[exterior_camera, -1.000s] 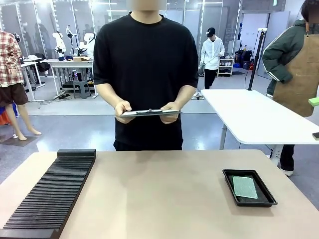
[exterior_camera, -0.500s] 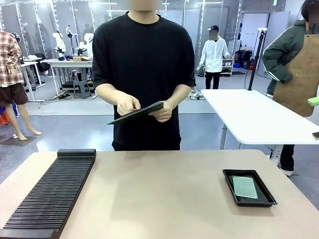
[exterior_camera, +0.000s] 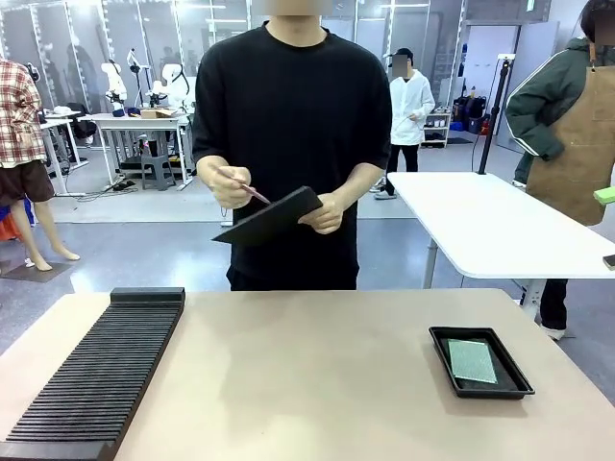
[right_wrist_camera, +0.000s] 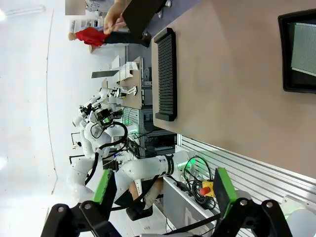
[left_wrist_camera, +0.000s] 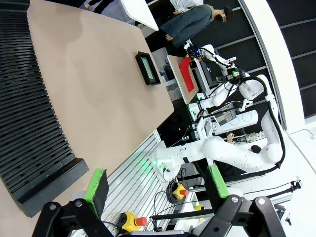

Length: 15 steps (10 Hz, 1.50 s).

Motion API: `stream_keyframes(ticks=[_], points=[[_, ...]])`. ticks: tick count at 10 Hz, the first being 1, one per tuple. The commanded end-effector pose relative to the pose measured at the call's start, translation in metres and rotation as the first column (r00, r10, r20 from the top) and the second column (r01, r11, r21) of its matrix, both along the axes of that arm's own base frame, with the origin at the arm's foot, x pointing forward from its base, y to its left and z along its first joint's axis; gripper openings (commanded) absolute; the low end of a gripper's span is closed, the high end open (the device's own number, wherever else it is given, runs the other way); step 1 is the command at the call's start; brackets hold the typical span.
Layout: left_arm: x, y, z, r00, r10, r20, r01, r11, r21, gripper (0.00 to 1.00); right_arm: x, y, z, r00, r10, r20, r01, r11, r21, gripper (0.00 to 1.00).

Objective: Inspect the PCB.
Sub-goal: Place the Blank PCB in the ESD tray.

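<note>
**PCB waits in its tray on the right, both grippers parked wide**

While the person (exterior_camera: pixel 288 134) at the far side of the table (exterior_camera: pixel 307 375) holds a dark clipboard (exterior_camera: pixel 272 215) tilted in one hand and a thin pink pen (exterior_camera: pixel 245 186) in the other, the PCB (exterior_camera: pixel 472 360) lies flat inside the shallow black tray (exterior_camera: pixel 443 351) on the robot's right half of the table, nearer the robot's edge than the person's. Its long axis runs roughly from the near edge toward the far one, along the tray's own length. A long black ribbed rack (exterior_camera: pixel 101 370) lies along the left side, well apart from the tray.

Of the two arms, the right looks the nearer and the likelier to reach: from its wrist camera the tray and green board sit close at the frame edge, while from the left wrist they appear small, across the tabletop.

The left gripper (left_wrist_camera: pixel 155 181) stands wide apart, green pads clear of everything, nothing between them. The right gripper (right_wrist_camera: pixel 163 183) is likewise spread wide and empty, off the table's edge, touching nothing
</note>
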<state>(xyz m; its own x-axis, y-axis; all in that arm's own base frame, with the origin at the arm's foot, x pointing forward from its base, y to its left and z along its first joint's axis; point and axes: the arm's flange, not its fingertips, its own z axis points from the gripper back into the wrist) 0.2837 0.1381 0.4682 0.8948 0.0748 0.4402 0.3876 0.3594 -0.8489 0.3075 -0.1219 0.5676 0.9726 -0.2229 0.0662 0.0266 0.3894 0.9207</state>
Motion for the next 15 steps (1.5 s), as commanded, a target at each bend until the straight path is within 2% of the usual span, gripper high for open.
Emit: stream_keyframes(ticks=[1, 15], points=[[0.0012, 0.001, 0.0048, 1.0, -0.003, -0.015, 0.003, 1.0, 0.007, 1.0, 0.0002, -0.0023, 0.0012, 1.0, 0.014, 0.004, -0.014, 1.0, -0.014, 1.0], [0.0012, 0.001, 0.0048, 1.0, -0.003, -0.015, 0.003, 1.0, 0.007, 1.0, 0.0002, -0.0023, 0.0012, 1.0, 0.014, 0.004, -0.014, 1.0, -0.014, 1.0]])
